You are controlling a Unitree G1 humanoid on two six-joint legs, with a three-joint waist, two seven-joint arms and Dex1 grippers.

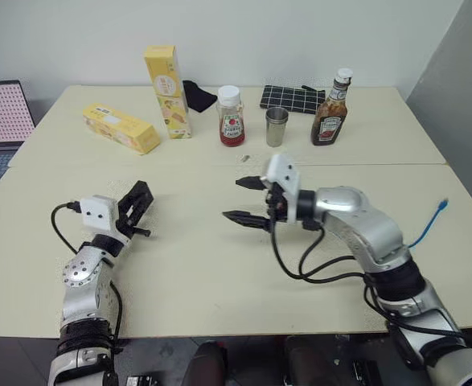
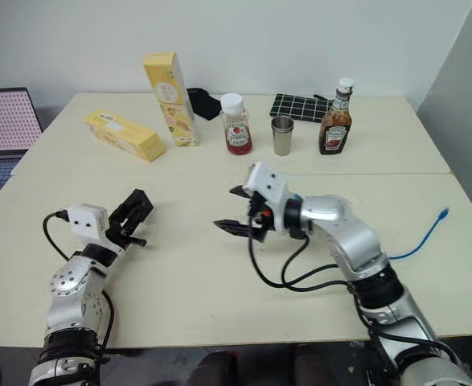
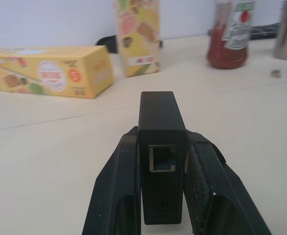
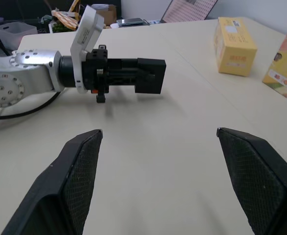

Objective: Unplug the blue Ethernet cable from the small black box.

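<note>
Small black box (image 3: 162, 147) clamped in left claw (image 1: 139, 211); right claw (image 1: 248, 199) wide, empty.

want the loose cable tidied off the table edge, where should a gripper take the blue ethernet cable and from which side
Probably on the cord just behind the plug of the blue Ethernet cable, coming from above. That end lies on the table near its right edge while the rest runs left under the right arm, and the open right gripper is the nearer one.

cream table (image 1: 219, 265), boxes (image 1: 121, 128), bottles (image 1: 231, 117)
</note>
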